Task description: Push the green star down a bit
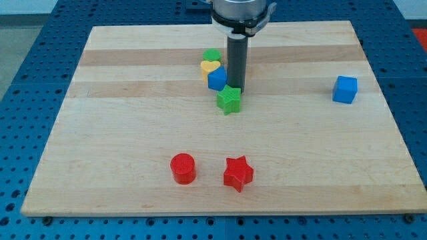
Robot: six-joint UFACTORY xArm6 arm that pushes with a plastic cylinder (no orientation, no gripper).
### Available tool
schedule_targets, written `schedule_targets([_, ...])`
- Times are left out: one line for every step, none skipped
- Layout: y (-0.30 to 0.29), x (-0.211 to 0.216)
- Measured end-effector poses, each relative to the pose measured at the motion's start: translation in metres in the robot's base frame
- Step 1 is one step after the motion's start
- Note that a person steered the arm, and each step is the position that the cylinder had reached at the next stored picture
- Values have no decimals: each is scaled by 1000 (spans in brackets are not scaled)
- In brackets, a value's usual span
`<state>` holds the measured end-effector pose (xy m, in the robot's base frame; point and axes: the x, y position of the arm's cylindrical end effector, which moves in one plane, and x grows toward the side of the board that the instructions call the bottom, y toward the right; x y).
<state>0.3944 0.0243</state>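
Observation:
The green star (229, 99) lies on the wooden board (133, 133), a little above the middle. My tip (237, 90) stands just above the star at its upper right edge, touching or nearly touching it. To the star's upper left is a tight group: a blue block (216, 79), a yellow heart (210, 67) and a green block (212, 55) at the top.
A blue cube (345, 89) sits alone near the view's right edge. A red cylinder (182, 168) and a red star (237, 173) lie near the view's bottom. The board rests on a blue perforated table (27, 80).

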Motion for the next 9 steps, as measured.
schedule_targets([0,2])
schedule_targets([0,3])
schedule_targets([0,8])
schedule_targets([0,15])
schedule_targets([0,18])
schedule_targets([-3,18])
schedule_targets([-3,18])
schedule_targets([-4,18])
schedule_targets([-4,18])
